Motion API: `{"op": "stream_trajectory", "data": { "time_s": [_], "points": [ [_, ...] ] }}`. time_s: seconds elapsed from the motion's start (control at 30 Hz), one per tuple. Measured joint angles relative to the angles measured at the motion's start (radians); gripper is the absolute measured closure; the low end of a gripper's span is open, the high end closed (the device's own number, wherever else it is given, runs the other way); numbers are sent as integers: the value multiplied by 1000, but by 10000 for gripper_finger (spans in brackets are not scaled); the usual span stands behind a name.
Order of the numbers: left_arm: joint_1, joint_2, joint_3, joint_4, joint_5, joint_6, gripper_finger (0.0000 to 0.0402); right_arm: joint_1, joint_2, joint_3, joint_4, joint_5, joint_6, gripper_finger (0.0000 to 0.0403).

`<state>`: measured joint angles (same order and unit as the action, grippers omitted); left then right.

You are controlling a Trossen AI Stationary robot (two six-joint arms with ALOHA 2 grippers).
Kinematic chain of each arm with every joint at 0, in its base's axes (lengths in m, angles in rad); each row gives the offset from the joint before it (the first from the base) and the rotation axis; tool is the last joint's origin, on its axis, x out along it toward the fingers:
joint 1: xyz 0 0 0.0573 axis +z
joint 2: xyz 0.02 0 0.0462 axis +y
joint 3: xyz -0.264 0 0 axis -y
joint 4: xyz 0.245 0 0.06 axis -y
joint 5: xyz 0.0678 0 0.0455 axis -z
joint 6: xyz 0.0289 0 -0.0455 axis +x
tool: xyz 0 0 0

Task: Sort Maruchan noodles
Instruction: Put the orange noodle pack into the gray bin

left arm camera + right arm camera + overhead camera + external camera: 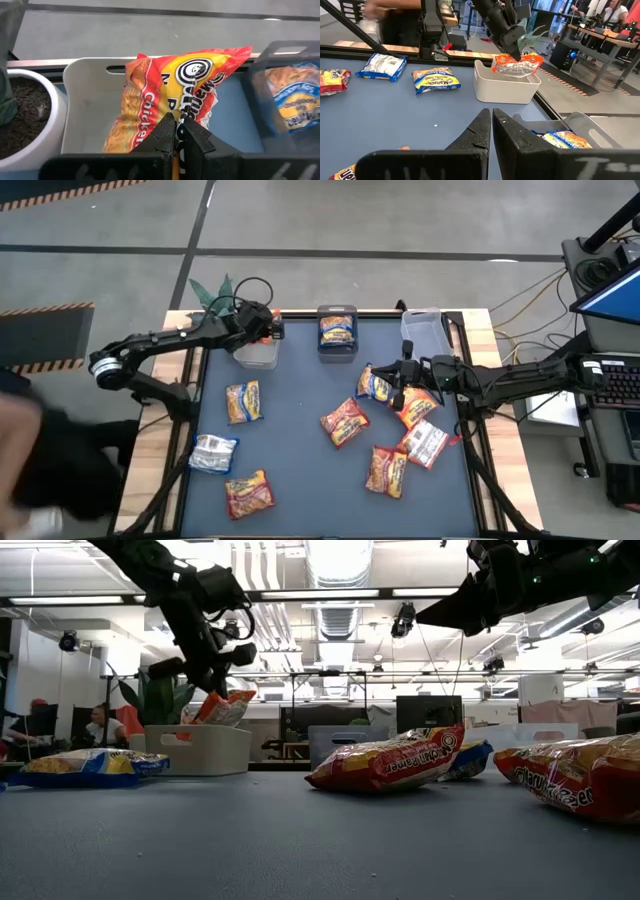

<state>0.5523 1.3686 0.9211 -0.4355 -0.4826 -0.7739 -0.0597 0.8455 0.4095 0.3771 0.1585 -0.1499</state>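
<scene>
My left gripper [176, 122] is shut on an orange-red noodle packet [175, 85] over the white bin [95, 105] at the table's far left; the right wrist view shows that packet [517, 66] at the bin's rim [505, 82]. The middle bin [337, 332] holds a blue-yellow packet. Several more packets lie flat on the blue table top, among them a blue-yellow one [243, 400], a silvery one [213, 452] and a red one [344, 422]. My right gripper [491, 116] hovers shut and empty above the packets at the right [385, 380]. My left gripper pinches one end of the orange-red packet [192, 117] between its two fingers. The fingers slant down from the table's left side. The packet hangs from them tilted, its free end [222, 710] down at the white bin's rim; whether it touches the bin I cannot tell.
A third clear bin [425, 330] stands at the far right of the table. A potted plant [215, 295] sits just beyond the white bin's left side. Cables and a desk with a laptop [610, 290] lie off the table's right. People sit in the room behind [100, 725].
</scene>
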Motion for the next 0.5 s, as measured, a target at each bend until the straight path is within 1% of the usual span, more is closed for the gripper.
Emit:
{"op": "stream_trajectory", "data": {
  "time_s": [0.1, 0.5],
  "points": [
    [6, 13, 0, 2, 27, 5, 401, 0, 0, 0, 0, 0, 0, 394],
    [5, 45, 0, 6, 50, 6, 401, 0, 0, 0, 1, 0, -7, 394]
  ]
}}
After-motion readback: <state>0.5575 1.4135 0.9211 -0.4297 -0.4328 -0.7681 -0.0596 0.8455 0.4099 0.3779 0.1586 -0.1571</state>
